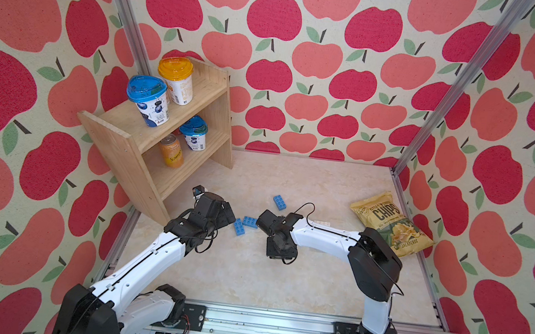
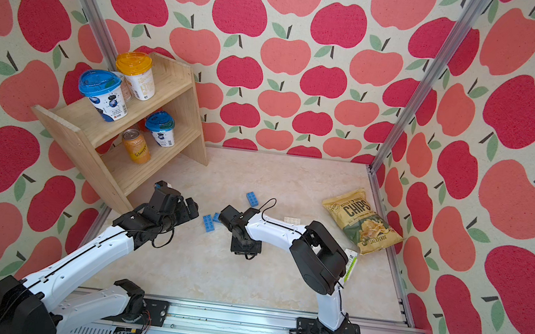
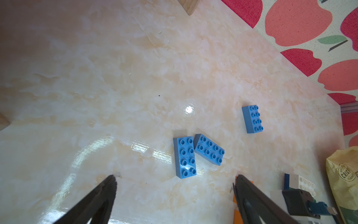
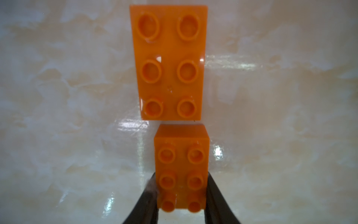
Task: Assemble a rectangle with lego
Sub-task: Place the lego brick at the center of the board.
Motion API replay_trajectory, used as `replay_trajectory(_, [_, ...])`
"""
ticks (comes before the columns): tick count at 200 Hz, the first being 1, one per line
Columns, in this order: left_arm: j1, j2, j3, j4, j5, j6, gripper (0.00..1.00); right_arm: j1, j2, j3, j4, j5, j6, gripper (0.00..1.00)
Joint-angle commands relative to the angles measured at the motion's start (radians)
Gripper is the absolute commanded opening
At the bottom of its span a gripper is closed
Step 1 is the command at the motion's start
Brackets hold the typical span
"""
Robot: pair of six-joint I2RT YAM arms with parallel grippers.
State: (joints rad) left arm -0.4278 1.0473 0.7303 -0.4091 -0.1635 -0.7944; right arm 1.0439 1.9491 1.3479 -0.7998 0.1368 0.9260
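Note:
Three blue lego bricks lie on the marble tabletop: two touching at a corner (image 1: 238, 226) (image 1: 250, 221) and one farther back (image 1: 279, 202). The left wrist view shows the same pair (image 3: 185, 157) (image 3: 209, 149) and the lone one (image 3: 252, 119). My left gripper (image 3: 175, 179) is open just short of the pair, nothing between its fingers. My right gripper (image 4: 181, 178) points down and is shut on an orange brick (image 4: 182, 155). That brick's end nearly meets a second orange brick (image 4: 169, 62) lying flat. A white brick (image 1: 321, 222) lies behind the right forearm.
A chips bag (image 1: 391, 224) lies at the right edge. A wooden shelf (image 1: 157, 147) with cups and a can stands at the back left, close to the left arm. A small green-and-white carton (image 2: 350, 264) shows behind the right elbow.

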Motion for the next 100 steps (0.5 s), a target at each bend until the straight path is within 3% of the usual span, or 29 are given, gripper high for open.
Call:
replay_trajectory(1, [0.003, 0.000, 0.017, 0.015, -0.002, 0.007, 0.97, -0.008, 0.042, 0.011, -0.003, -0.018, 0.023, 0.17])
replay_trajectory(22, [0.003, 0.001, 0.017, 0.017, -0.002, 0.007, 0.98, -0.010, 0.067, 0.026, -0.008, -0.023, 0.030, 0.24])
replay_trajectory(100, [0.003, -0.006, 0.015, 0.020, -0.005, 0.014, 0.97, -0.031, 0.103, 0.024, -0.009, -0.026, 0.068, 0.31])
